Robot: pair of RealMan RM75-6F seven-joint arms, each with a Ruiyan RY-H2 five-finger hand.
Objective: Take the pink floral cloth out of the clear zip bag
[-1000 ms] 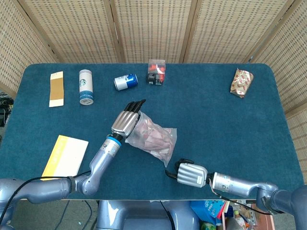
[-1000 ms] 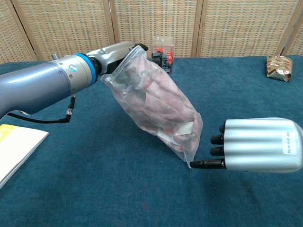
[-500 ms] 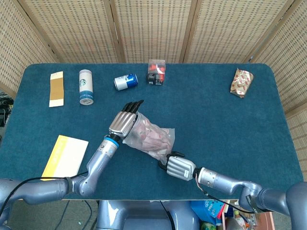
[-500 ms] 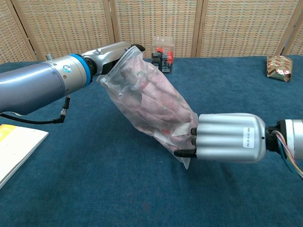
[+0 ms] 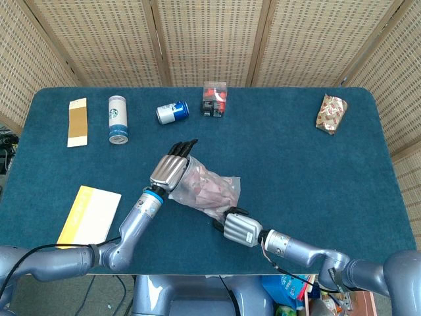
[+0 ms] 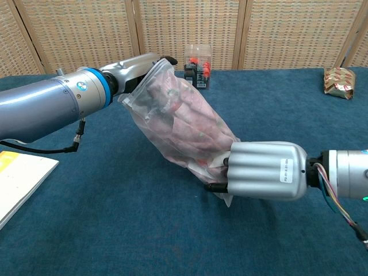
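Your left hand (image 6: pixel 135 66) holds the upper, mouth end of the clear plastic zip bag (image 6: pixel 184 123), lifting it off the blue worktop (image 5: pixel 316 171) with the crumpled pink floral cloth (image 5: pixel 209 189) inside; the bag's long axis slopes from that hand down toward your right hand (image 6: pixel 261 171). Your right hand is at the low, closed corner, fingers (image 6: pixel 221 171) curled against the plastic, though whether they truly pinch it I cannot tell; the cloth's way out lies up by the left hand.
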